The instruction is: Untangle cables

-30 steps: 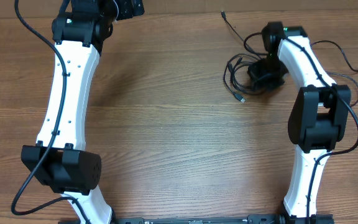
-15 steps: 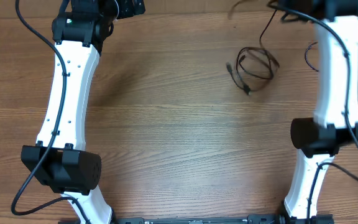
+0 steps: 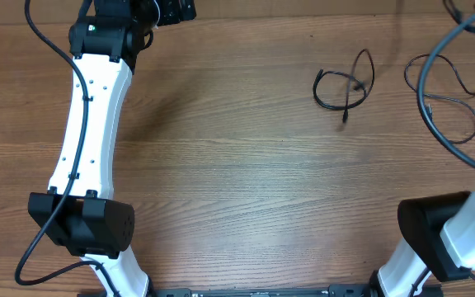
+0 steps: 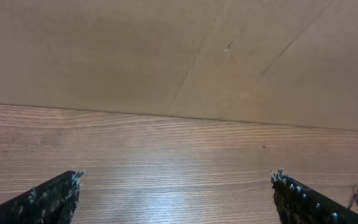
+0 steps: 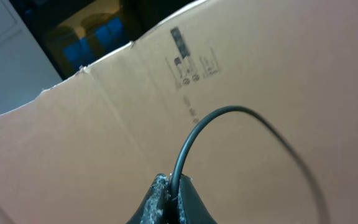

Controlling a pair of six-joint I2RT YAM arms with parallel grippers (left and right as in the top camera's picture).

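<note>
A thin black cable lies in a loose loop on the wooden table at the upper right, its plug end pointing down. My right gripper is shut on another black cable, which arcs up from between the fingers in front of a cardboard wall. In the overhead view the right gripper is out of frame; blurred black cable loops hang at the far right. My left gripper is open and empty above bare table near the back edge, at the top left in the overhead view.
A cardboard wall stands along the table's back edge. The left arm runs down the left side. The right arm's base is at the lower right.
My right arm has swung up and out of the overhead frame with a cable in its grip. The remaining loop still lies in about the same place on the table. The left arm has not moved.
</note>
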